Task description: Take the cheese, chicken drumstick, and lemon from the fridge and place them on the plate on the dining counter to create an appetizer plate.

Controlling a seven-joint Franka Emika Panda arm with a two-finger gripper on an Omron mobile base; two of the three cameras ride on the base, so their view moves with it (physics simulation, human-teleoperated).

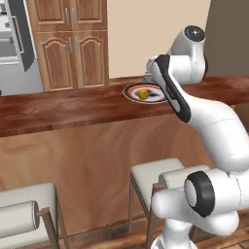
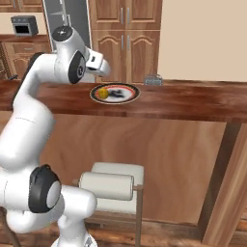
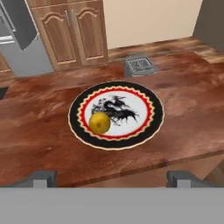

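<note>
The plate (image 3: 116,114), round with a dark rim and a light centre with a black drawing, lies on the glossy reddish-brown dining counter (image 3: 188,113). The yellow lemon (image 3: 99,123) rests on the plate's near-left part; it also shows as the lemon (image 1: 143,94) and the lemon (image 2: 102,93) in the base views. My gripper (image 3: 113,179) hovers above the counter's near edge, short of the plate, open with nothing between its fingertips (image 3: 41,178). The grey fridge (image 3: 24,43) stands far back on the left. The cheese and chicken drumstick are out of view.
A small grey box (image 3: 140,64) sits on the counter behind the plate. Brown wooden cupboards (image 3: 78,35) stand beyond. Padded stools (image 1: 155,177) are tucked under the counter on my side, beside my base.
</note>
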